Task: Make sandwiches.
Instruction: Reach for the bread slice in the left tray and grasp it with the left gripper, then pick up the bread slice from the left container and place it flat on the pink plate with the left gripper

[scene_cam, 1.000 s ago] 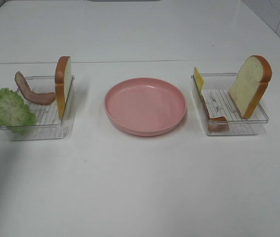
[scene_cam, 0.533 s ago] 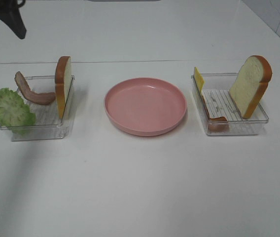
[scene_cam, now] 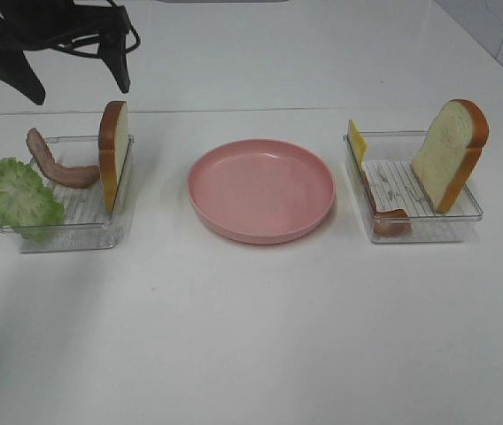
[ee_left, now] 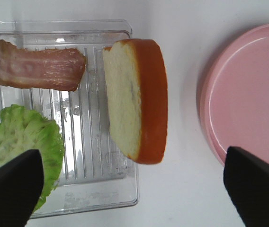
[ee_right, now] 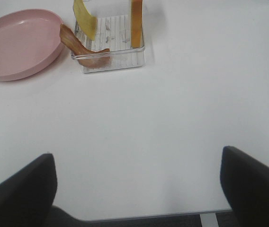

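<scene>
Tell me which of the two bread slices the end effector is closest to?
The slice standing on edge in the left tray, beside the bacon and lettuce. The open left end effector hangs above it. The other slice leans in the right tray.

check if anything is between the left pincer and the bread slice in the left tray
Nothing visible. The left pincer hangs open above the bread slice, which stands on edge at the tray wall nearest the pink plate. The bacon and lettuce lie on the slice's other side, not over it.
</scene>
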`<state>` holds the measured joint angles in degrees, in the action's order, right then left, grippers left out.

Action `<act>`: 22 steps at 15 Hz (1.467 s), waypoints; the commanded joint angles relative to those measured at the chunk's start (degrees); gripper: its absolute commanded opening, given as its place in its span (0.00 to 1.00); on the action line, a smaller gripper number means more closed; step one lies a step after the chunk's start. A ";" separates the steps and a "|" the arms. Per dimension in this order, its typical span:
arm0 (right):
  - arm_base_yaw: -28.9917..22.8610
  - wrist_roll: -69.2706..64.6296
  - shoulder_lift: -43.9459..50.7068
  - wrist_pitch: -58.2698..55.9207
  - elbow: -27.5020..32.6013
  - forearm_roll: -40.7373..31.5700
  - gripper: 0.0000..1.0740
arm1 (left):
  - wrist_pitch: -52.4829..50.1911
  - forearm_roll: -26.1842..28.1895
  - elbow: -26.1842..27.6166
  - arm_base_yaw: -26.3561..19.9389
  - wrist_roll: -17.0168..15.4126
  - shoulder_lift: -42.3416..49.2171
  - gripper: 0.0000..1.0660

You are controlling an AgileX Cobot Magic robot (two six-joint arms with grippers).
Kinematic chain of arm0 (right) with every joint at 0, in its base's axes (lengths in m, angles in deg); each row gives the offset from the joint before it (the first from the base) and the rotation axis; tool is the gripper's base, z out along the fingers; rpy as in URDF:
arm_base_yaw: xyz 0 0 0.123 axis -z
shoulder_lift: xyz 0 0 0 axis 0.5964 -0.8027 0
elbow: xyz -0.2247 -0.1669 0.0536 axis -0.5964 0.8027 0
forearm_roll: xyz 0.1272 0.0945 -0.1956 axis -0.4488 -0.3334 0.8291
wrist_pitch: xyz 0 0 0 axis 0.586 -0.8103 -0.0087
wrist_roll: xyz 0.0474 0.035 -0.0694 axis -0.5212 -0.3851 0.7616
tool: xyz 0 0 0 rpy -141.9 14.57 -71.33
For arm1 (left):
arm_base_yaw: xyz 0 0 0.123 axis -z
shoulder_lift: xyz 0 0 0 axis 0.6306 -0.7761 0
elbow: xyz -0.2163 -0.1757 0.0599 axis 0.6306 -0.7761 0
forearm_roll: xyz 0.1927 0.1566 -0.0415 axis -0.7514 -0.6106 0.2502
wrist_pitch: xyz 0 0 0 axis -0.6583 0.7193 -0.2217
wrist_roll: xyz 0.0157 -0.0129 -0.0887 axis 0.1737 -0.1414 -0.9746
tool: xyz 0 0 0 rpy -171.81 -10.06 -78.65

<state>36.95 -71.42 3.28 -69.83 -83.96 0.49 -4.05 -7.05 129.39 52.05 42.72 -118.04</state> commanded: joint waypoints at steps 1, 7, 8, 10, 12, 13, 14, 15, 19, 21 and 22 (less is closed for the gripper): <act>0.29 0.46 1.83 0.46 0.23 -0.23 0.83 | 1.32 -0.17 1.49 0.34 -0.52 -3.44 0.89; 0.29 0.46 1.83 0.46 0.23 -0.23 0.83 | -5.50 1.78 2.01 0.34 0.86 -9.34 0.84; 0.29 0.46 1.83 0.46 0.23 -0.23 0.83 | -5.44 1.78 2.01 0.34 0.86 -9.63 0.78; 0.29 0.46 1.83 0.46 0.23 -0.23 0.83 | -5.61 1.66 2.01 0.34 -0.23 -9.80 0.69; 0.29 0.46 1.83 0.46 0.23 -0.23 0.83 | -6.59 1.60 2.12 0.34 -1.78 -9.63 0.34; 0.29 0.46 1.83 0.46 0.23 -0.23 0.83 | -6.59 1.60 2.12 0.34 -1.78 -9.63 0.26; 0.29 0.46 1.83 0.46 0.23 -0.23 0.83 | -6.47 1.66 2.12 0.34 -1.78 -9.63 0.11; 0.29 0.46 1.83 0.46 0.23 -0.23 0.83 | -6.30 1.66 2.12 0.34 -1.78 -9.63 0.00; 0.29 0.46 1.83 0.46 0.23 -0.23 0.83 | -1.66 0.86 2.69 0.34 -1.89 -8.02 0.00; 0.29 0.46 1.83 0.46 0.23 -0.23 0.83 | 2.23 -0.06 4.93 0.34 -2.06 -6.93 0.00; 0.29 0.46 1.83 0.46 0.23 -0.23 0.83 | 6.36 -0.11 10.14 0.34 -2.06 -5.56 0.00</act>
<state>36.95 -71.42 3.28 -69.83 -83.96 0.49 -3.76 -7.05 137.24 52.05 41.12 -125.09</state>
